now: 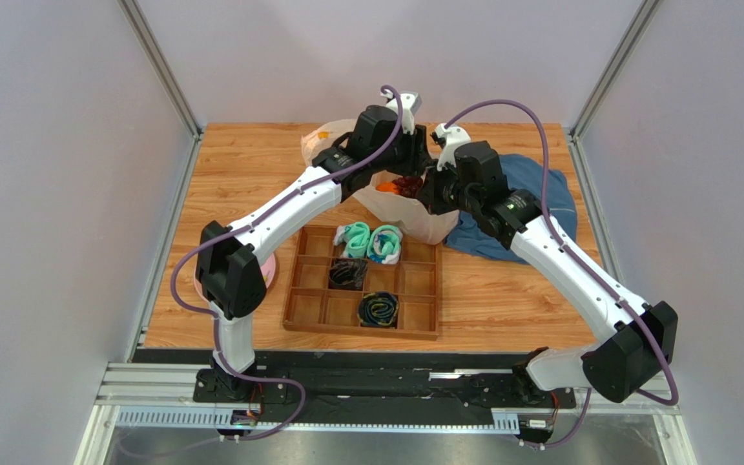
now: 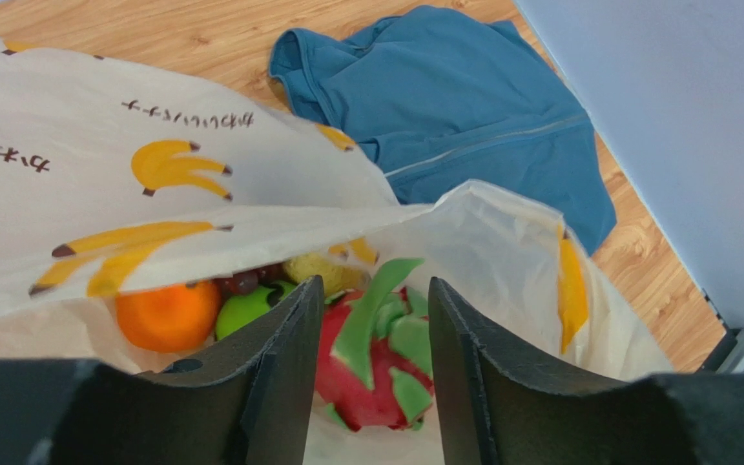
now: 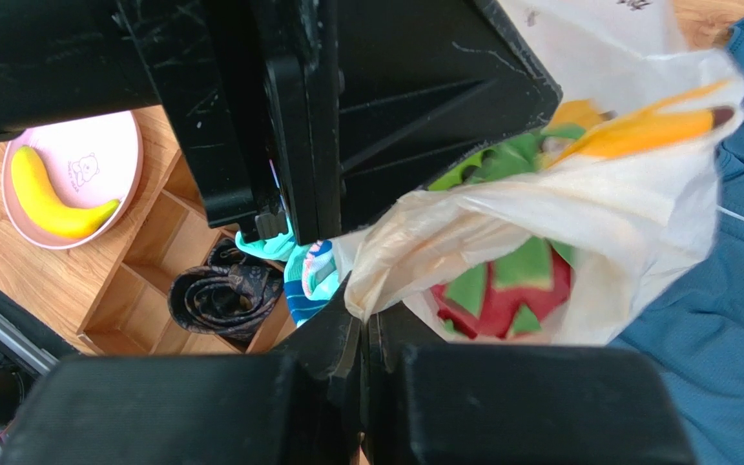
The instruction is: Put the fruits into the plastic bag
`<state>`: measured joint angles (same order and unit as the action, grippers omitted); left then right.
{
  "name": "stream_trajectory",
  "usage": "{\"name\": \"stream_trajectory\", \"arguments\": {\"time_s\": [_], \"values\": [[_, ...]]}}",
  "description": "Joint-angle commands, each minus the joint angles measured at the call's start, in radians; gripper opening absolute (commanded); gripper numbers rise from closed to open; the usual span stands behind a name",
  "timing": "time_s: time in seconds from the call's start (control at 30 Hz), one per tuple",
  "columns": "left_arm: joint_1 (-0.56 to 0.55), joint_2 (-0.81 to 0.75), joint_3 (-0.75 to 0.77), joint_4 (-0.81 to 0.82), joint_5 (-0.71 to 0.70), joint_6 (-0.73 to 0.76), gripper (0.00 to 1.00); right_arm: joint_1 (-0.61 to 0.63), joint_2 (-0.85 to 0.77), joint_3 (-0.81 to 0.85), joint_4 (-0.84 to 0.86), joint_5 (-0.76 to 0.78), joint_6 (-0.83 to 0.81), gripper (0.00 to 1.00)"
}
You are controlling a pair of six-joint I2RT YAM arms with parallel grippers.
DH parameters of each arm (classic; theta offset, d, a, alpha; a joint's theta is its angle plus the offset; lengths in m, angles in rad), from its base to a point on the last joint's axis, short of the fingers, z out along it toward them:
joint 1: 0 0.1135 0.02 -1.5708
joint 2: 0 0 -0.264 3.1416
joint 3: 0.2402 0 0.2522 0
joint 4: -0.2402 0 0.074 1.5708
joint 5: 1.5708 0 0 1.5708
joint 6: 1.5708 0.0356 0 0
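Observation:
The plastic bag (image 1: 415,218) stands open at the table's middle back. My right gripper (image 3: 364,325) is shut on the bag's rim (image 3: 415,262) and holds it up. My left gripper (image 2: 371,310) is open above the bag's mouth (image 2: 502,242). The red-pink dragon fruit (image 2: 371,368) lies inside the bag below and between its fingers, and shows through the bag in the right wrist view (image 3: 502,300). The orange (image 2: 167,315), green melon (image 2: 245,310), grapes (image 2: 245,281) and lemon (image 2: 323,273) lie in the bag too. The banana (image 3: 51,194) lies on a pink plate (image 3: 114,155) outside the bag.
A blue garment (image 1: 541,194) lies right of the bag. A wooden compartment tray (image 1: 415,291) in front of the bag holds teal socks (image 1: 371,242) and dark socks (image 1: 378,310). The left arm (image 3: 347,97) is close above my right gripper.

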<state>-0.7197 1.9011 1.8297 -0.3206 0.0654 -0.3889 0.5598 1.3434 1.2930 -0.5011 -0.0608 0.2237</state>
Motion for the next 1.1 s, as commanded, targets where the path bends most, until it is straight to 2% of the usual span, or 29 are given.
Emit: {"name": "stream_trajectory", "arguments": {"time_s": [0.0, 0.43, 0.6, 0.73, 0.93, 1.07], "values": [[-0.006, -0.023, 0.036, 0.020, -0.002, 0.005, 0.58, 0.005, -0.023, 0.017, 0.026, 0.009, -0.003, 0.04], [-0.006, -0.043, 0.042, 0.022, -0.015, 0.019, 0.61, 0.005, -0.026, 0.015, 0.024, 0.010, -0.001, 0.04], [-0.004, -0.102, 0.069, 0.025, -0.030, 0.048, 0.62, 0.003, -0.027, 0.015, 0.022, 0.018, -0.001, 0.04], [-0.003, -0.169, 0.062, 0.020, -0.064, 0.099, 0.69, 0.005, -0.024, 0.015, 0.022, 0.016, -0.001, 0.04], [0.035, -0.302, -0.030, -0.021, -0.121, 0.102, 0.73, 0.003, -0.024, 0.017, 0.022, 0.016, -0.003, 0.04], [0.084, -0.483, -0.227, -0.044, -0.206, 0.094, 0.76, 0.005, -0.027, 0.011, 0.022, 0.024, -0.001, 0.04]]}}
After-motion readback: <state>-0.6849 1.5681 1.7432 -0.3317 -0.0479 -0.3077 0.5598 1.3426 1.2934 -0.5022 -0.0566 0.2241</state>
